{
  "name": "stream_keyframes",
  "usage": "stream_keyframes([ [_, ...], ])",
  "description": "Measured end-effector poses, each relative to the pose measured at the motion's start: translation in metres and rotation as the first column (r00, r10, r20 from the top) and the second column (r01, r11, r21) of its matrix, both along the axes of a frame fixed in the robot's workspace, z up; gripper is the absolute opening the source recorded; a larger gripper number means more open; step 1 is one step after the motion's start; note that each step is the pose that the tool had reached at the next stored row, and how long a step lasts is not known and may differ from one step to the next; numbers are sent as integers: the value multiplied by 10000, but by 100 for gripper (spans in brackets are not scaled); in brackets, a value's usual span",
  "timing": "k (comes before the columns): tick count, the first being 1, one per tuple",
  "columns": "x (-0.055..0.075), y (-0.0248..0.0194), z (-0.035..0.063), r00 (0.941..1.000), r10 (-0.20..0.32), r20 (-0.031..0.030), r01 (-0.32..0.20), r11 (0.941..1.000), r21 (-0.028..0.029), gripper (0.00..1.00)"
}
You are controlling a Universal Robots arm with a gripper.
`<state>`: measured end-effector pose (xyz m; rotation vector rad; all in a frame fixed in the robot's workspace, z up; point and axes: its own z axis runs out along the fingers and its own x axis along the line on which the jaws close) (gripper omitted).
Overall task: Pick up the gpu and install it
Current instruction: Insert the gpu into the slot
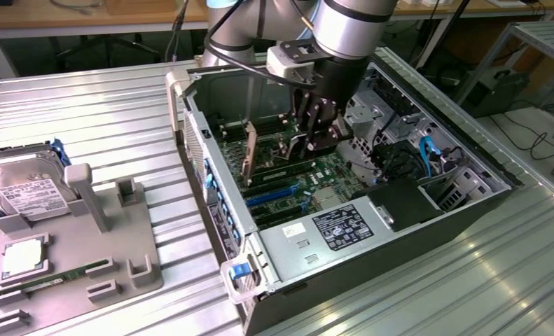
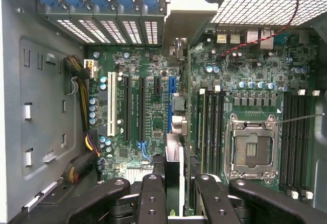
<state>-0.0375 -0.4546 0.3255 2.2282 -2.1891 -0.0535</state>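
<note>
The gpu [image 2: 174,155] stands on edge between my fingers, seen along its thin top edge, with its silver bracket end toward the case's rear slots. My gripper [image 2: 179,199] is shut on it. The card hangs over the blue expansion slot [image 2: 170,101] of the motherboard; I cannot tell whether it touches the slot. In the exterior view my gripper [image 1: 314,143] reaches down inside the open computer case [image 1: 286,245], low over the motherboard.
Memory sticks [image 2: 208,127] and the open CPU socket [image 2: 253,150] lie close beside the card. Cable bundles [image 2: 82,160] run along the case wall. Outside the case, at the exterior view's left, a grey fixture [image 1: 118,238] holds a hard drive [image 1: 29,192] and a green memory stick [image 1: 57,276].
</note>
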Motion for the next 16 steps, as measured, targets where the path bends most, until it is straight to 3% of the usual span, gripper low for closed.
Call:
stream_keyframes([
  [5, 0, 0, -27, 10000, 1, 1, -1, 9999, 145, 27],
  [11, 1, 1, -100, 10000, 2, 12, -2, 9999, 153, 27],
  [16, 1, 1, -101, 10000, 1, 13, -2, 9999, 152, 27],
])
